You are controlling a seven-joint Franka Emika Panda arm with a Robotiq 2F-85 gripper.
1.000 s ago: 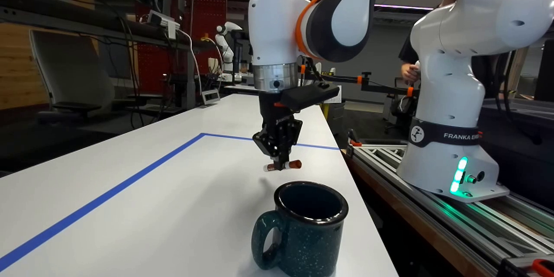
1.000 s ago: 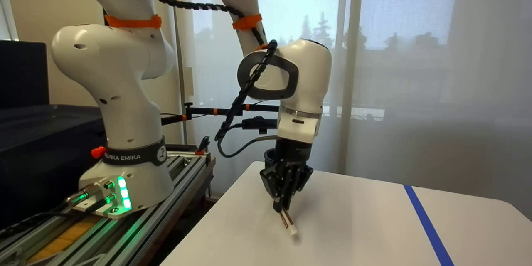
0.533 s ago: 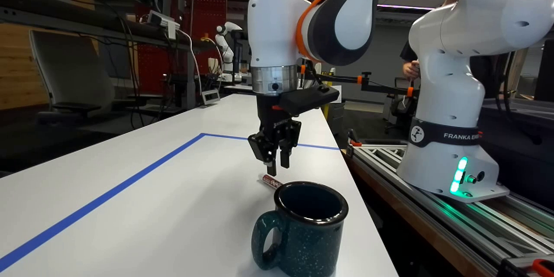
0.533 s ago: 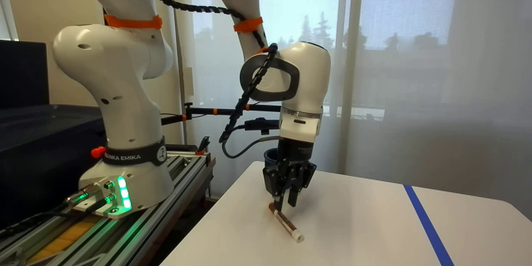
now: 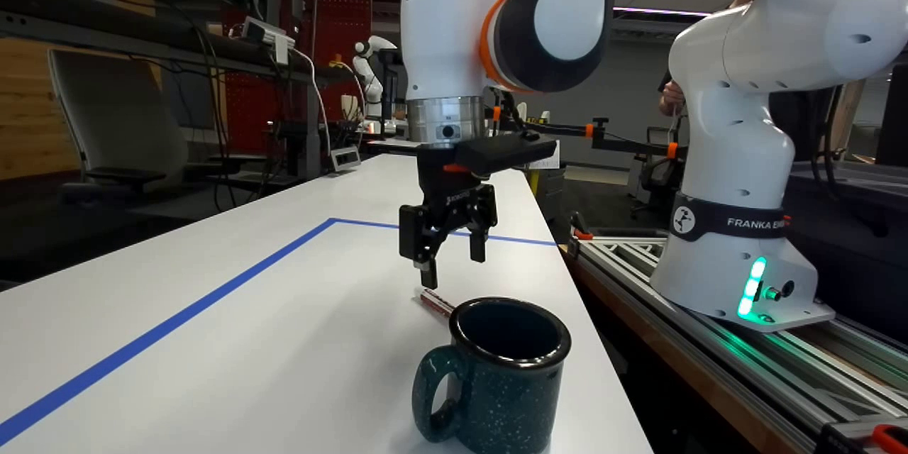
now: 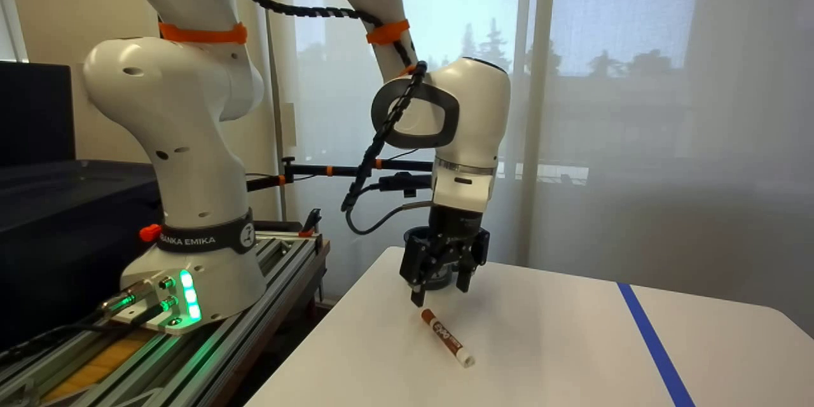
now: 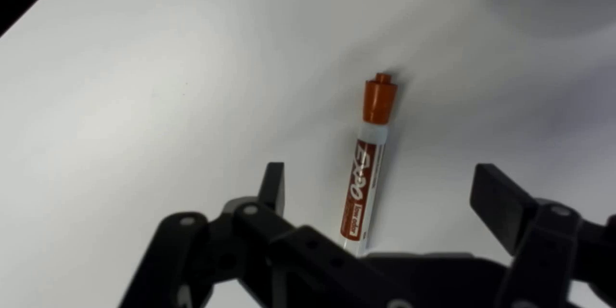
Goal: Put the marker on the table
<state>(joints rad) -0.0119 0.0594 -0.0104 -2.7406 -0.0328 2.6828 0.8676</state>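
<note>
Marker (image 6: 448, 338) lies flat on table (image 6: 547, 343), lower ctr of frame in an ext. view. Gripper (image 5: 453, 266) spread wide, nothing held, clear of it. Placing looks done AFAICT; prob. only backing off left.

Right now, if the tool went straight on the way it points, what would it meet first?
Probably the marker: the tool points down, open, and in the wrist view the marker shows between its jaws, though depth is unclear.
</note>
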